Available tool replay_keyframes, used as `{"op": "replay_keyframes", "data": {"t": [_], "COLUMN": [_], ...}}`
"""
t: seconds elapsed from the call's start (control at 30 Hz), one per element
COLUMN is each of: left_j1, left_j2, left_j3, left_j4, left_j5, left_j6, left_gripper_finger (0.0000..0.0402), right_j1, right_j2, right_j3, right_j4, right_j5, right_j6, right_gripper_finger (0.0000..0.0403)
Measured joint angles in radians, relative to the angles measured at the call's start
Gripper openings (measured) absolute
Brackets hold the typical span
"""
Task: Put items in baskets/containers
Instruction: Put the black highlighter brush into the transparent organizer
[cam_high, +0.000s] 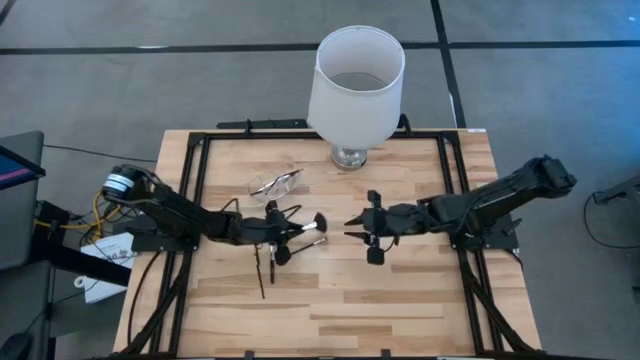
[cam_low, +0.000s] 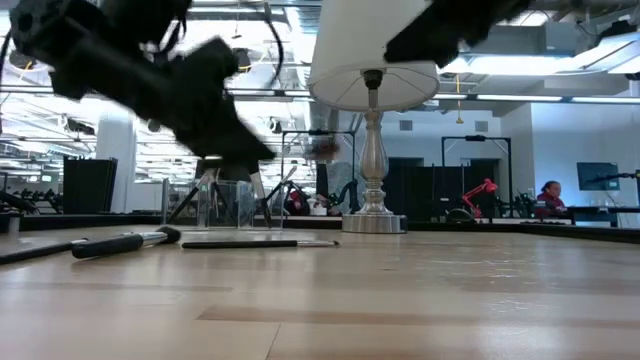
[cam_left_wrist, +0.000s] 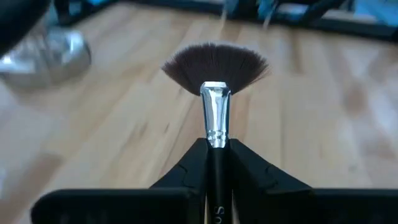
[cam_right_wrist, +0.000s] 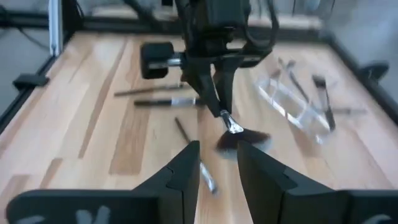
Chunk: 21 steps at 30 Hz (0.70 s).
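Left wrist view: fan brush (cam_left_wrist: 216, 68) — handle pinched between left gripper (cam_left_wrist: 217, 163) fingers, apparently.

Fan-headed brush (cam_left_wrist: 216, 74) (silver ferrule, dark handle) pinched upright; clear container (cam_high: 275, 184) near lamp.

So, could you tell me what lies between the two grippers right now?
In the high view, the fan brush held by the left gripper pokes into the gap; bare table separates its head from the right gripper.

Bright, even overhead light; wrist views blurred.
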Motion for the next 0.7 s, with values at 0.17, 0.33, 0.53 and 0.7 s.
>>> {"op": "replay_keyframes", "data": {"t": [0.17, 0.33, 0.53, 0.7], "left_j1": [0.003, 0.002, 0.002, 0.003], "left_j2": [-0.148, -0.247, -0.268, -0.246], "left_j3": [0.0, 0.0, 0.0, 0.0], "left_j4": [0.0, -0.003, -0.005, -0.005], "left_j5": [-0.001, 0.018, -0.011, -0.081], "left_j6": [0.102, 0.154, 0.223, 0.237], "left_gripper_finger": [0.0049, 0.0046, 0.005, 0.0047], "right_j1": [-0.095, -0.16, -0.165, -0.186], "right_j2": [0.05, 0.116, 0.248, 0.403], "right_j3": [-0.127, -0.129, -0.127, -0.05], "right_j4": [0.424, 0.516, 0.662, 0.806], "right_j5": [-0.08, -0.222, -0.282, -0.256], "right_j6": [-0.023, 0.084, 0.08, 0.072], "right_gripper_finger": [0.0093, 0.0093, 0.0109, 0.0154]}}
